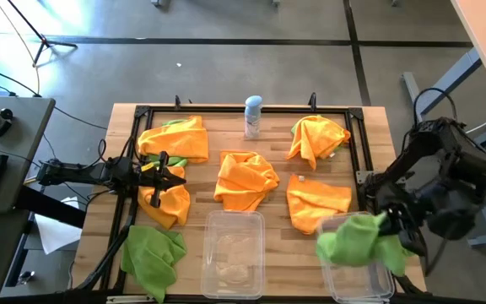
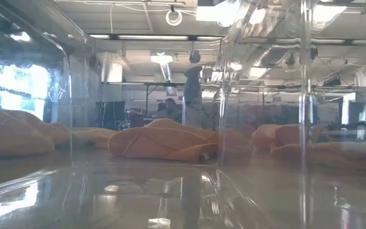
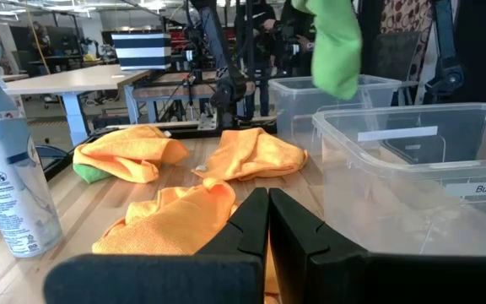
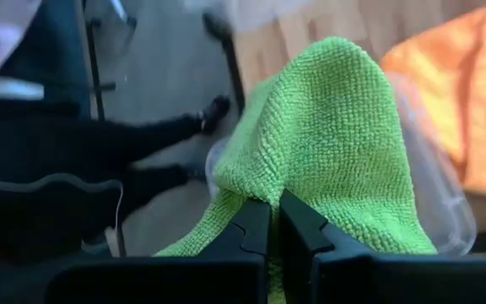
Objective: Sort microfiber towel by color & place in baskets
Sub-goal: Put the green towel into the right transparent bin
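Observation:
My right gripper (image 1: 385, 226) is shut on a lime green towel (image 1: 354, 241), held above the right clear basket (image 1: 363, 291) at the table's near right. The middle clear basket (image 1: 209, 253) stands beside it. My left gripper (image 1: 169, 171) is shut and is held level at the table's left, over the gap between two orange towels (image 1: 175, 139) (image 1: 165, 201); whether it touches one, I cannot tell. Three more orange towels (image 1: 245, 179) (image 1: 317, 138) (image 1: 317, 203) lie crumpled on the table. Another green towel (image 1: 153, 257) lies at the near left corner. My right gripper (image 4: 268, 221) pinches a raised fold of the green towel (image 4: 264, 190) between its two fingers. The cloth drapes slack down both sides of the fingers. In the left wrist view the towel (image 3: 336, 42) hangs clear above the farther basket (image 3: 298, 84).
A white-and-blue spray can (image 1: 253, 116) stands upright at the table's far middle. A bit of green cloth (image 1: 172, 123) peeks from under the far-left orange towel. A black frame (image 1: 226, 111) runs round the table's far and side edges. Bare wood shows between the towels.

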Controlling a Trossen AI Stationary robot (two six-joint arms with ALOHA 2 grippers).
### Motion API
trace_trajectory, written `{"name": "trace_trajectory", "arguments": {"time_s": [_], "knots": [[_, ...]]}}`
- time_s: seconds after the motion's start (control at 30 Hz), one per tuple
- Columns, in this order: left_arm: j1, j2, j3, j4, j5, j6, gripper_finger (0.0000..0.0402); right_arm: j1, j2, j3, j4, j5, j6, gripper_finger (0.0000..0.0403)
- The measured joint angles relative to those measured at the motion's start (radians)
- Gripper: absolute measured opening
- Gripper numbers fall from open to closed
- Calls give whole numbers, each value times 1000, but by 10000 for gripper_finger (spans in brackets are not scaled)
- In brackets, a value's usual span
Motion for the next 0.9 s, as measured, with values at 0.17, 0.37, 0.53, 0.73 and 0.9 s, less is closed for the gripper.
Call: {"name": "trace_trajectory", "arguments": {"time_s": [0.17,0.37,0.53,0.73,0.9], "knots": [[0,0,0,0,0,0,0,78,47,0,0,4,-38,0],[0,0,0,0,0,0,0,101,137,-78,1,22,-210,0],[0,0,0,0,0,0,0,101,187,-239,7,30,-233,0],[0,0,0,0,0,0,0,88,199,-474,222,53,-297,0],[0,0,0,0,0,0,0,67,199,-647,432,6,-339,0]]}}
